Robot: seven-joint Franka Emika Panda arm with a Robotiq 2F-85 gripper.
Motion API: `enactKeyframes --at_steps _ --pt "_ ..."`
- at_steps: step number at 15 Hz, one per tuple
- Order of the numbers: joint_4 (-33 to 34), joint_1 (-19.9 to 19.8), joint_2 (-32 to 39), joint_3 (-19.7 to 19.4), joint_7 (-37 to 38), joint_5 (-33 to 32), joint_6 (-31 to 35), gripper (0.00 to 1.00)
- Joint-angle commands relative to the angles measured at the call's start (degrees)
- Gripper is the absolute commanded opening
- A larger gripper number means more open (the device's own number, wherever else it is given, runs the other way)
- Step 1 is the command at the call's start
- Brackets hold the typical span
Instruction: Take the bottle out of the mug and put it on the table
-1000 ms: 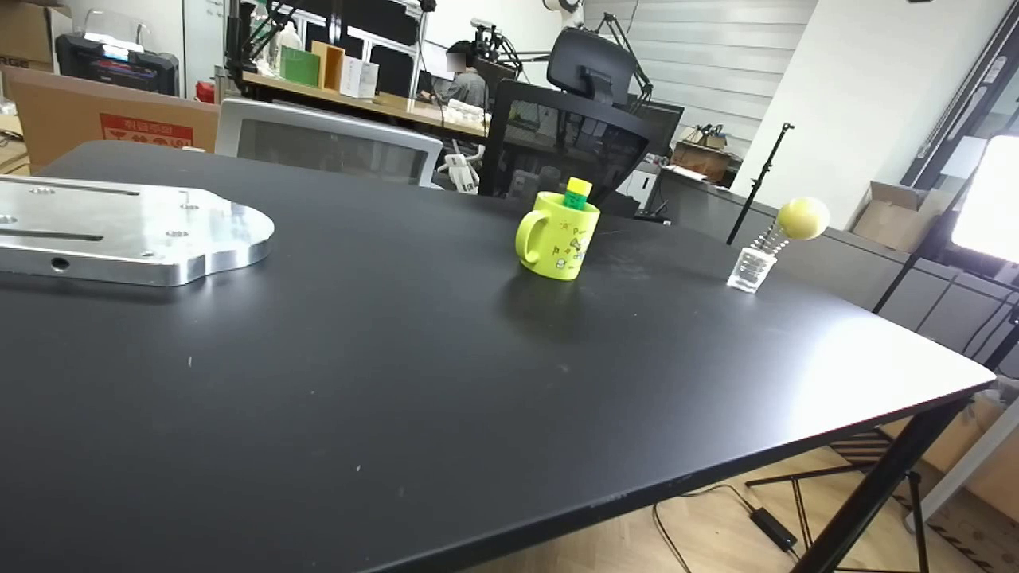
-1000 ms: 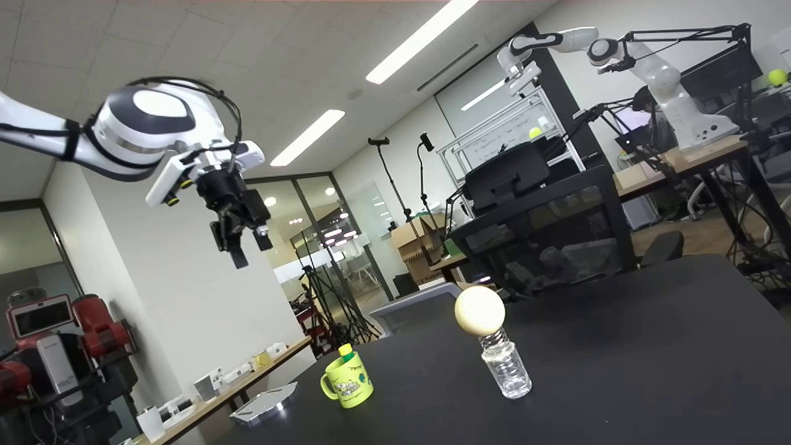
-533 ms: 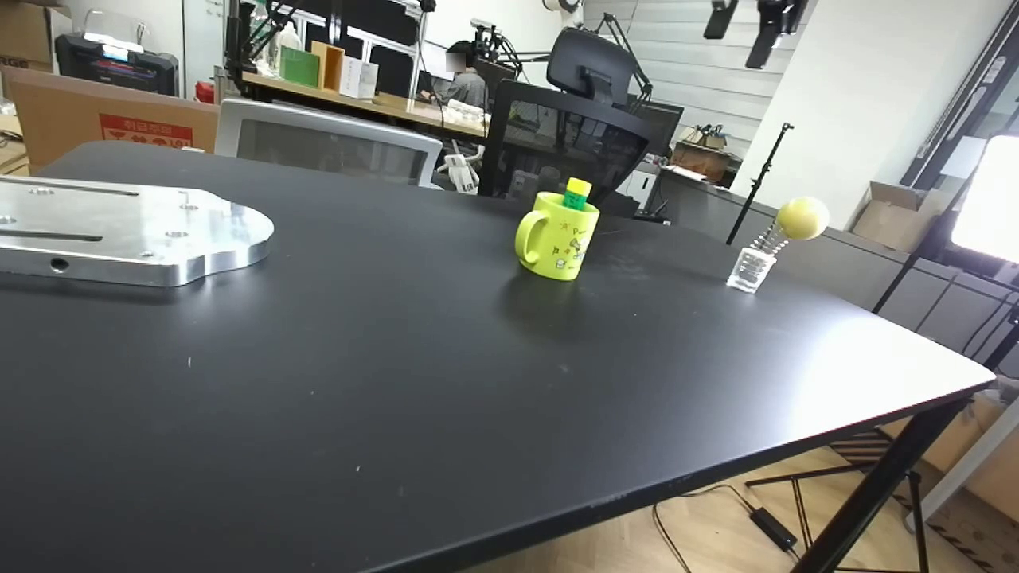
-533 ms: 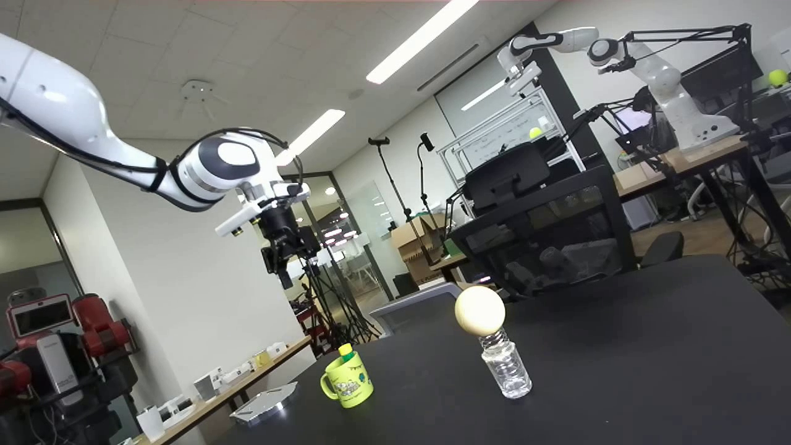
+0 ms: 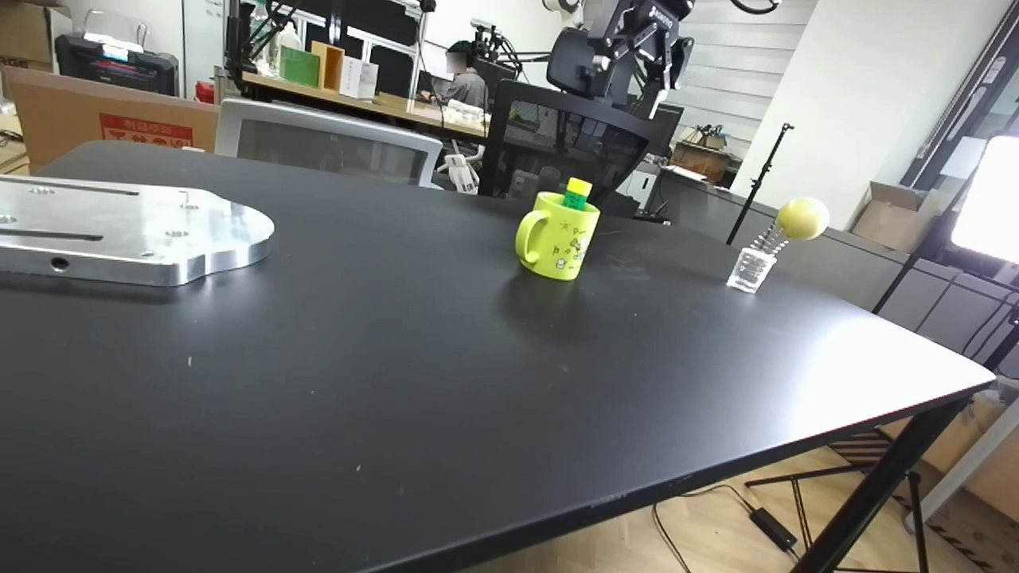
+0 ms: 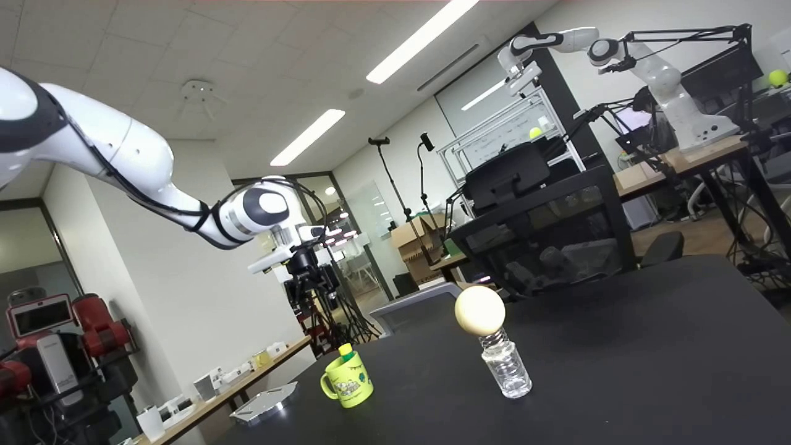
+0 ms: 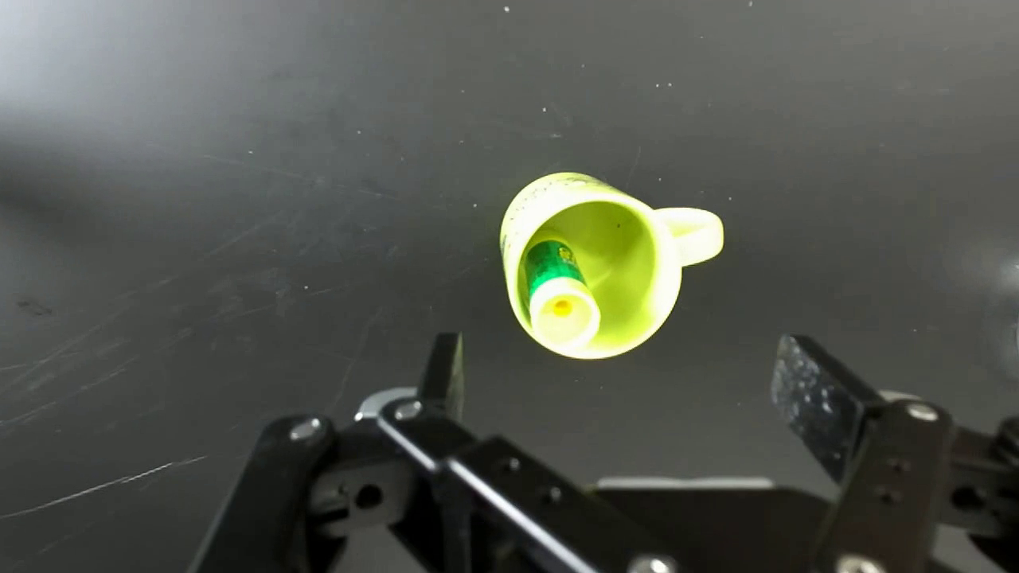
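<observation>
"Bottle [image 7: 560, 294], one, yellow cap, green band. Whereabouts?"

"Inside the mug [image 7: 625, 263], cap above the rim. Below my gripper [image 7: 619, 374], apart from it; in the wrist view, ahead of my pads [image 7: 812, 394] and off centre, toward the pad at that view's left. Mug handle: pointing to the opposite pad's side."

"Gripper, condition?"

"Released. Jaws spread wide, nothing held. Both exterior views show it above the mug, not touching."

"Surroundings?"

"Table [image 7: 263, 215], black-topped, beneath my gripper, bearing the mug. In an exterior view: yellow ball [image 5: 802, 219] atop a clear container [image 5: 751, 269], lower than my gripper and well apart; metal plate [image 5: 143, 239], likewise lower, well apart."

"Step in hand?"

"Approach, by my reckoning. Grasp not yet made; lifting out and setting down outstanding."

"Next move calls for?"

"Item: a slight shift toward the wrist view's left, to centre the cap between my pads. Item: descent. The bottle sits close to the mug's wall, so one pad would likely pass inside the rim and the other just outside; a pad landing on the rim could tip the mug. Item: a light clasp on the cap, then a straight lift until free of the mug. Item: release on the table, beside the mug."
</observation>
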Motion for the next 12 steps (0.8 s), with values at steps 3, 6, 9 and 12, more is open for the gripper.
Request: enactKeyframes --at_steps 3,6,9,12 --pt "11.5 3.1 11.1 -0.9 3.8 -1.8 -2.0 1.00" --pt "14.6 4.6 14.9 -2.4 5.4 -3.7 -2.2 1.00" --pt "16.8 5.1 17.3 -3.6 6.6 -5.1 -3.0 1.00" --pt "18.0 5.0 18.9 -4.1 7.3 -5.3 -4.9 0.69"
